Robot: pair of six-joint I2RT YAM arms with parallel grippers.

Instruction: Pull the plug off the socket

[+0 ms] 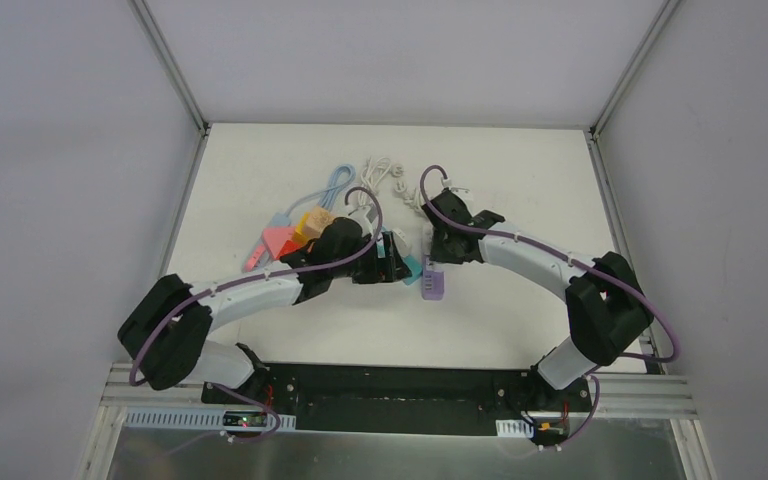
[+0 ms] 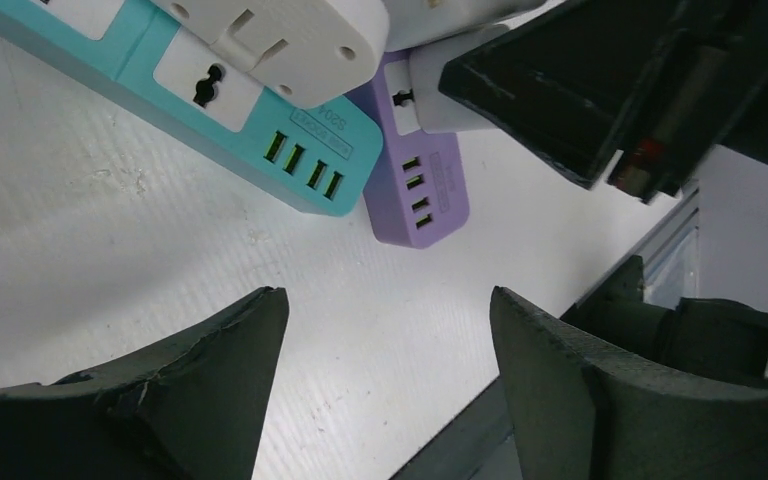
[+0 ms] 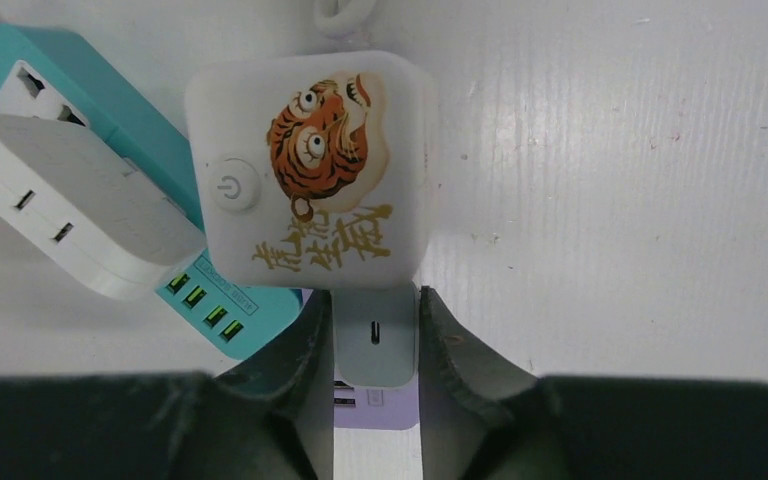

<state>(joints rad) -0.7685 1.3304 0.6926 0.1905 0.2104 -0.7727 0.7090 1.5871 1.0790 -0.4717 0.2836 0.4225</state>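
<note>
The plug [image 3: 375, 340] is a small pale grey-white block with a slot in its face, seated in the purple socket strip [image 3: 375, 408]. My right gripper [image 3: 373, 293] is shut on it, one finger on each side. In the top view that gripper [image 1: 430, 255] hangs over the purple strip [image 1: 433, 285] near the table's middle. My left gripper [image 2: 388, 292] is open with only bare table between its fingers. It is just short of the purple strip [image 2: 425, 190] and the teal strip [image 2: 300, 150]. From above, the left gripper [image 1: 385, 258] sits beside the teal strip [image 1: 412, 268].
A white cube with a tiger picture [image 3: 310, 170] sits right behind the held plug. A flat white adapter [image 3: 70, 200] is on the teal strip [image 3: 230, 310]. Orange [image 1: 312, 225] and red [image 1: 278, 240] blocks, a blue cable [image 1: 335, 185] and white cables [image 1: 385, 175] lie behind.
</note>
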